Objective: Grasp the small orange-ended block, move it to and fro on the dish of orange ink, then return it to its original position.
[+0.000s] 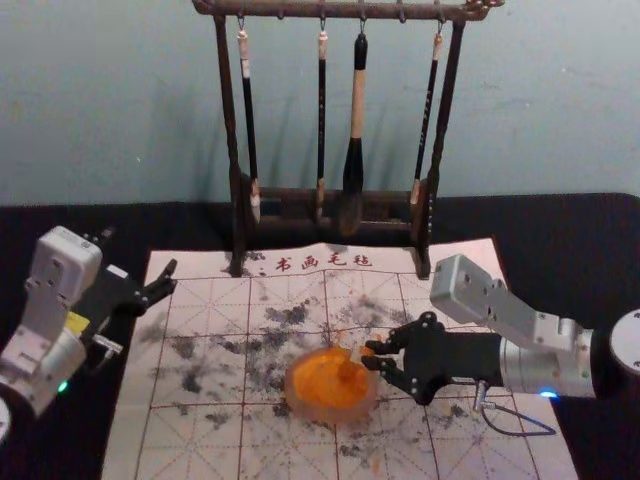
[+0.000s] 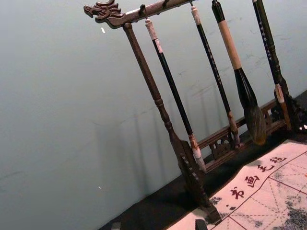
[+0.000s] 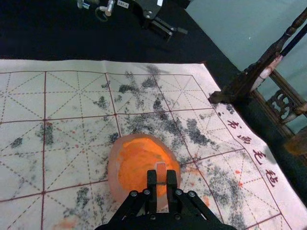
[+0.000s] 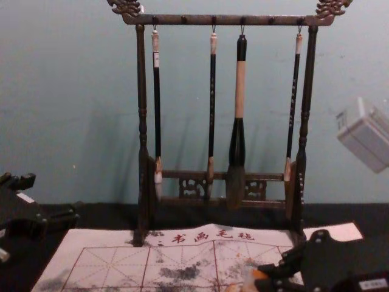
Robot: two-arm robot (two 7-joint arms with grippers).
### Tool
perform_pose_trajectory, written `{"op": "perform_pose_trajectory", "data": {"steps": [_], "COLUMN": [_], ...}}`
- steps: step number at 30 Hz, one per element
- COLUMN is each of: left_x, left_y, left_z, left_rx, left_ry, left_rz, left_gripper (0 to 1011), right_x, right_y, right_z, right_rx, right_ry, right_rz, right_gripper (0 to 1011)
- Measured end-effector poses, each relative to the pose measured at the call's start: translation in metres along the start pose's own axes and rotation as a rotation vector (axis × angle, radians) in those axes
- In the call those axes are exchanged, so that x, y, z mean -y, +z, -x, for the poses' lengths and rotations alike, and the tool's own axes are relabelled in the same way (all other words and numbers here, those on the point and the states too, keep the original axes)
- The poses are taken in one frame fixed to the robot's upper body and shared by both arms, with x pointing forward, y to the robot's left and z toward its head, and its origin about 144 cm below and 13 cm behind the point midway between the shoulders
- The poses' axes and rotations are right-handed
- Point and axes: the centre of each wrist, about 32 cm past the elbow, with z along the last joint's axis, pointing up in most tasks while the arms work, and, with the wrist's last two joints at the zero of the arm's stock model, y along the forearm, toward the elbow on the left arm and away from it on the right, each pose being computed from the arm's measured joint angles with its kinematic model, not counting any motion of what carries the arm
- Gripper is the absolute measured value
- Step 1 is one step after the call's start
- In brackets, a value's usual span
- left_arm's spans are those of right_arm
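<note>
Head view: right gripper [image 1: 374, 362] over dish [image 1: 291, 392], left gripper [image 1: 170, 279] idle at mat's [image 1: 210, 310] left edge, right wrist view: block [image 3: 161, 170] clamped over ink [image 3: 136, 160], left wrist view: left fingertips apart.

Before me stands a dark wooden rack [image 4: 142, 91], four brushes [image 4: 212, 103] hanging from its top bar, the fattest third from the left. A pale mat [image 4: 112, 267] with red-lined squares and black smudges lies on the black table [image 4: 109, 214]. At the lower right, my right pincer [image 4: 260, 280] grips a small block [image 4: 248, 280]. My left pincer [image 4: 75, 215] idles at the left edge.
</note>
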Motion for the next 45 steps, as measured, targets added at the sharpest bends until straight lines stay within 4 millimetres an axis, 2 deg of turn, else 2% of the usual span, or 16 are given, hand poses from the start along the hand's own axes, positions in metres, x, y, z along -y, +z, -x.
{"op": "perform_pose_trajectory", "data": {"steps": [17,30,45], "left_x": [0.000,0.000,0.000], "left_y": [0.000,0.000,0.000], "left_z": [0.000,0.000,0.000], "left_rx": [0.000,0.000,0.000], "left_ry": [0.000,0.000,0.000], "left_rz": [0.000,0.000,0.000], "left_gripper": [1001,1001,1001], "right_x": [0.009,-0.001,-0.016], "right_y": [0.006,0.014,0.019], "right_z": [0.008,0.012,0.000], "right_rx": [0.030,0.050,0.039], "right_ry": [0.028,0.052,0.001], "right_rz": [0.027,0.027,0.068], "right_gripper": [91,91,90]}}
